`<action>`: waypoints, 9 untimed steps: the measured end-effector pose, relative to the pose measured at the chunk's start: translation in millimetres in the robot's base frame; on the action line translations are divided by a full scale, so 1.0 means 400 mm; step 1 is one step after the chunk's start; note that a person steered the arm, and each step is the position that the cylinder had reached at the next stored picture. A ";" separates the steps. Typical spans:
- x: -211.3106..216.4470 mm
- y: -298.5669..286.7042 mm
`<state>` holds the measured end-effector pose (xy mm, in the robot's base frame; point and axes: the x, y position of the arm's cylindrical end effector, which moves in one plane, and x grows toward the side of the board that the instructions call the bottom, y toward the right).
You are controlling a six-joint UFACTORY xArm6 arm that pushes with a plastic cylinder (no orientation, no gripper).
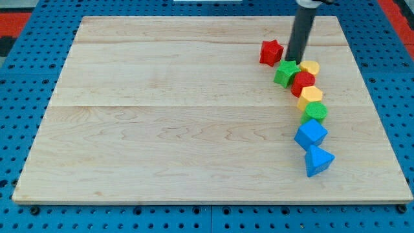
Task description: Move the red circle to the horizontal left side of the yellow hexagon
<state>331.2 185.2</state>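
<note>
The red circle (302,83) lies in a chain of blocks at the view's right, touching a green star (285,72) on its left and a yellow block (310,67) above right. The yellow hexagon (311,96) sits just below the red circle, touching it. My tip (295,59) stands right above the green star, between a red star (272,52) on its left and the upper yellow block on its right. The rod rises to the view's top edge.
Below the yellow hexagon the chain goes on with a green block (315,112), a blue cube (311,134) and a blue triangle (318,160). The wooden board (162,116) lies on a blue pegboard (26,58).
</note>
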 end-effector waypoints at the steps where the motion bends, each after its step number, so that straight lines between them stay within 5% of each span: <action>1: -0.043 0.121; 3: 0.127 0.113; 4: 0.149 -0.008; 7: 0.130 -0.059; 9: 0.142 -0.319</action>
